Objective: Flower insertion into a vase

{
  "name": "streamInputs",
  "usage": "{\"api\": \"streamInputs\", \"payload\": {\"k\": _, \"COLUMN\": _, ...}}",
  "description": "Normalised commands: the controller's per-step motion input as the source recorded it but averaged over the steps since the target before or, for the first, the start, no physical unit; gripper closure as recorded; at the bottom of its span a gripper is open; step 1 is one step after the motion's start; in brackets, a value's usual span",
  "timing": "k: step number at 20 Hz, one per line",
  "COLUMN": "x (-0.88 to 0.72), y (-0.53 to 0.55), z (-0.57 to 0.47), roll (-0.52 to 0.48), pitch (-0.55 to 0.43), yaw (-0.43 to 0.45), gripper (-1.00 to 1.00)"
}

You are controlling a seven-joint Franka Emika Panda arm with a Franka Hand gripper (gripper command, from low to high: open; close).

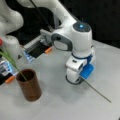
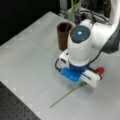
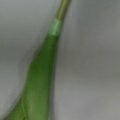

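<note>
Vase: your dark-brown cylindrical wooden vase (image 1: 29,88), lower left, holds one green stem (image 1: 10,60).
Gripper: gripper (image 2: 83,83) low over thin red-headed flower (image 2: 67,94) on grey table (image 2: 27,62); jaw state I cannot tell.
Risk: thin stem may slip or bend.

Soft, blurry, evenly lit; dark backdrop

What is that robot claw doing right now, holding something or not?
Gripper: down at the grey table, right over the thin green flower stem lying there; open or shut cannot be told.
</note>
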Motion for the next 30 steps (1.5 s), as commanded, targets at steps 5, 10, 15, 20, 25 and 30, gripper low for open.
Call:
{"api": "streamInputs", "payload": {"k": 5, "x": 0.03, "y": 0.03, "z": -0.16, "roll": -0.228, "pitch": -0.106, "yaw": -0.029, "gripper": -1.00}}
{"api": "streamInputs", "payload": {"k": 10, "x": 0.03, "y": 0.04, "z": -0.16, "roll": -0.242, "pitch": -0.113, "yaw": -0.030, "gripper": -1.00}}
{"api": "streamInputs", "payload": {"k": 15, "x": 0.04, "y": 0.05, "z": -0.20, "roll": -0.224, "pitch": -0.094, "yaw": -0.012, "gripper": -1.00}}
{"api": "streamInputs", "payload": {"k": 20, "x": 0.07, "y": 0.07, "z": -0.22, "roll": -0.232, "pitch": -0.081, "yaw": -0.008, "gripper": -1.00}}
{"api": "streamInputs", "payload": {"k": 25, "x": 0.10, "y": 0.09, "z": -0.22, "roll": -0.277, "pitch": -0.071, "yaw": -0.003, "gripper": -1.00}}
{"api": "streamInputs", "payload": {"k": 30, "x": 0.10, "y": 0.13, "z": -0.18, "roll": -0.327, "pitch": -0.046, "yaw": -0.008, "gripper": 1.00}}
